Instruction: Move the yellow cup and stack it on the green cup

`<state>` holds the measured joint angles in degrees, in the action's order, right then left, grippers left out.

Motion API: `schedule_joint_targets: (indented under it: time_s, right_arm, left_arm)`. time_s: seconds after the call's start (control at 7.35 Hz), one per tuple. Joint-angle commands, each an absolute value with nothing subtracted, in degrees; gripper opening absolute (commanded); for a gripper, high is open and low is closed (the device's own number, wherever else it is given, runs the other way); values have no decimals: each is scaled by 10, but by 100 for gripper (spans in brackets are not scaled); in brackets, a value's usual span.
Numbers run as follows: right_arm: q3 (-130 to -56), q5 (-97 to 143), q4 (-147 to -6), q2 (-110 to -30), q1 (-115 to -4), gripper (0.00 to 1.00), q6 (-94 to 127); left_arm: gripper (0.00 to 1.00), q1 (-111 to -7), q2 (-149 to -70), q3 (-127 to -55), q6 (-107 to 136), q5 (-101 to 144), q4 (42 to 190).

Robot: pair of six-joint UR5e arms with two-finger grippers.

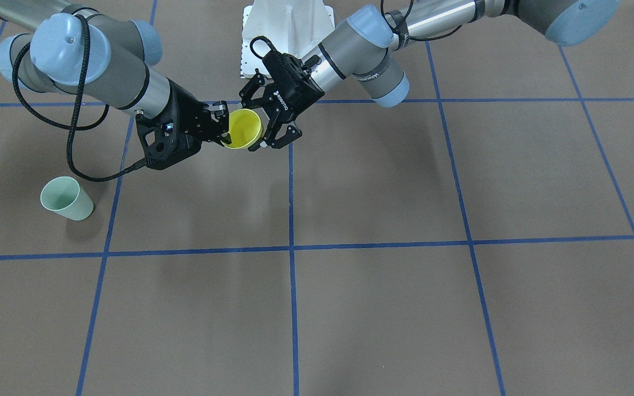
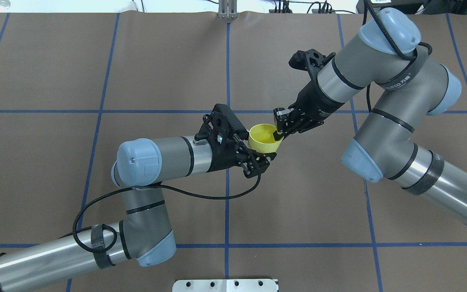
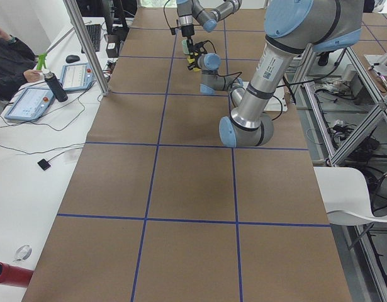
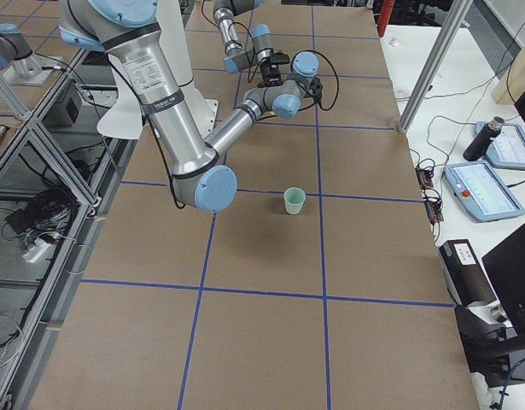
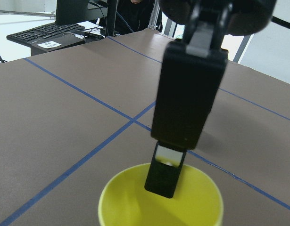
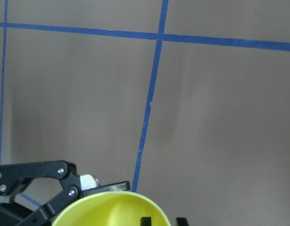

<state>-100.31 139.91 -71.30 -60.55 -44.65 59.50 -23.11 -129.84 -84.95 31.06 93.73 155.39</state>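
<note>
yellow cup [image 2: 262, 138] midair: r tool [image 2: 279, 132] pinches rim, l tool [image 2: 260, 154] round body

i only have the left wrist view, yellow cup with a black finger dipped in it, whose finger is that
Observer: That is the right gripper. One finger is inside the yellow cup, the other outside its rim.
Operator: is the cup sitting on the table
Observer: No, it is held above the table, and the left gripper straddles its lower body.
Operator: where is the green cup
Observer: The green cup stands upright and alone on the robot's right side.
</note>
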Motion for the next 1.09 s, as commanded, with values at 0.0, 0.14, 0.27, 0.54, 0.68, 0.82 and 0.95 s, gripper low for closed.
schedule_joint_targets:
  time_s: [0.0,0.14,0.27,0.54,0.68,0.82,0.95]
  right_arm:
    - [-1005,1398,-712,-606,-446,0,595]
    - [-1006,1397,-712,-606,-446,0,595]
    - [-1007,1397,-712,-606,-446,0,595]
    - [-1006,1398,-712,-606,-448,0,595]
    - [-1006,1399,-712,-607,-453,0,595]
    - [-1006,1398,-712,-608,-457,0,595]
    - [-1007,1397,-712,-614,-459,0,596]
  left_arm:
    - [95,-230,-1302,-849,321,933,1553]
    - [100,-230,-1303,-847,330,933,1554]
    - [100,-230,-1303,-846,330,932,1554]
    - [100,-231,-1303,-846,330,932,1554]
    - [100,-232,-1302,-846,330,932,1554]
    - [100,-232,-1302,-846,330,932,1554]
    - [100,-232,-1302,-847,331,932,1554]
